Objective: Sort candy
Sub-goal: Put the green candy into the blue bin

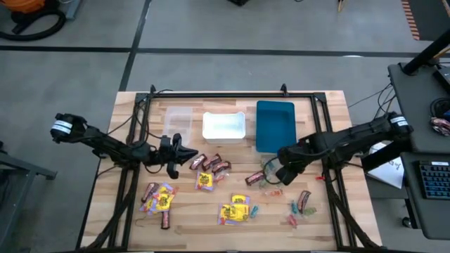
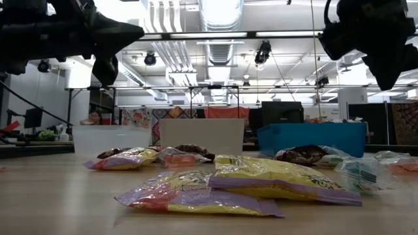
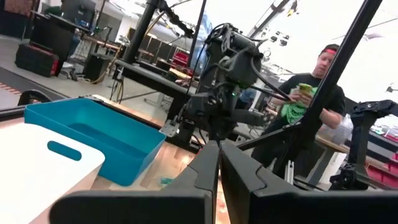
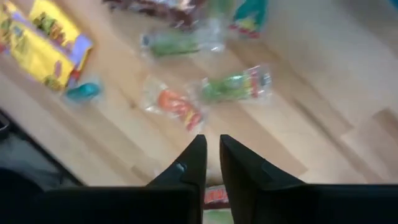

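Candy lies spread over the wooden table: yellow packets (image 1: pixel 235 209) (image 2: pixel 274 179), dark brown-red bars (image 1: pixel 211 163), and small green, teal and red pieces (image 1: pixel 294 211). My right gripper (image 1: pixel 285 172) (image 4: pixel 211 144) hangs above the small pieces at centre right. It points down with only a narrow gap between its fingers and holds nothing. Below it lie an orange-red piece (image 4: pixel 177 107), a green piece (image 4: pixel 233 87) and a teal piece (image 4: pixel 84 92). My left gripper (image 1: pixel 176 158) (image 3: pixel 219 155) is shut and empty, held level above the table's left half.
Three bins stand in a row at the far side: clear (image 1: pixel 176 123), white (image 1: pixel 223 126) (image 3: pixel 50 165) and blue (image 1: pixel 275 125) (image 3: pixel 93 134). A black frame (image 1: pixel 232 93) borders the table. A person (image 3: pixel 311 106) stands beyond the table's right side.
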Robot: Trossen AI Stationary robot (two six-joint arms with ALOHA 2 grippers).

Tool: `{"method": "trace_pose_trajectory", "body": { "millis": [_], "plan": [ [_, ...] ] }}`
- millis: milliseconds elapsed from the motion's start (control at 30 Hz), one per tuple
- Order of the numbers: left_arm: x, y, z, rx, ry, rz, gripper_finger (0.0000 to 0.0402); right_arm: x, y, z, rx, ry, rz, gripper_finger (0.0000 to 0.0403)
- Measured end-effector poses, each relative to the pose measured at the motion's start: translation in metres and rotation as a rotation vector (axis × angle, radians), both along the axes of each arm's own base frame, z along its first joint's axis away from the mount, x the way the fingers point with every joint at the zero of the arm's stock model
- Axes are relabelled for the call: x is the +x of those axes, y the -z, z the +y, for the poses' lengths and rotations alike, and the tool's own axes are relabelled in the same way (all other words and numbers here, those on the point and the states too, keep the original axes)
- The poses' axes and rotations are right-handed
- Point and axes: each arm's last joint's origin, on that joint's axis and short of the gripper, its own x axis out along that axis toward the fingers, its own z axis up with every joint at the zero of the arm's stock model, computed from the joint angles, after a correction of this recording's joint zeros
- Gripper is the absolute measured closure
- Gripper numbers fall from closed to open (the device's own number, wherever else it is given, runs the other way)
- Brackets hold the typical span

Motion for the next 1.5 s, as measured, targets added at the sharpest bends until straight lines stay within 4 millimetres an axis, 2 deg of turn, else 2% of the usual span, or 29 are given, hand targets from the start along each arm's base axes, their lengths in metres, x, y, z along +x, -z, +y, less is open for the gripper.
{"method": "trace_pose_trajectory", "body": {
  "millis": [200, 367, 467, 600, 667, 800, 1000, 1100, 1200, 1500],
  "plan": [
    [0.0, 0.001, 0.0, 0.001, 0.0, 0.005, 0.0402, 0.016, 0.01, 0.012, -0.002, -0.055, 0.066, 0.0284],
    [0.0, 0.001, 0.0, 0.001, 0.0, 0.004, 0.0402, 0.026, 0.029, 0.016, -0.072, -0.086, 0.135, 0.0219],
    [0.0, 0.001, 0.0, 0.001, 0.0, 0.004, 0.0402, 0.031, 0.04, 0.019, -0.129, -0.28, 0.121, 0.0194],
    [0.0, 0.001, 0.0, 0.001, 0.0, 0.004, 0.0402, 0.029, 0.052, 0.035, -0.216, -0.725, 0.077, 0.0184],
    [0.0, 0.001, 0.0, 0.001, 0.0, 0.004, 0.0402, 0.028, 0.057, 0.04, -0.287, -0.854, 0.081, 0.0184],
    [0.0, 0.001, 0.0, 0.001, 0.0, 0.004, 0.0402, 0.03, 0.065, 0.043, -0.392, -0.969, 0.106, 0.0184],
    [0.001, 0.0, 0.0, 0.001, -0.001, 0.004, 0.0402, 0.037, 0.083, 0.045, -0.399, -1.037, 0.137, 0.0184],
    [0.001, -0.001, 0.0, 0.003, -0.002, 0.0, 0.0402, 0.042, 0.093, 0.047, -0.399, -1.052, 0.132, 0.0192],
    [0.001, -0.001, 0.0, 0.006, -0.003, 0.001, 0.0402, 0.044, 0.099, 0.047, -0.39, -1.06, 0.15, 0.0219],
    [0.002, -0.001, 0.0, 0.007, -0.004, 0.003, 0.0402, 0.044, 0.098, 0.047, -0.397, -1.06, 0.148, 0.0373]
  ]
}}
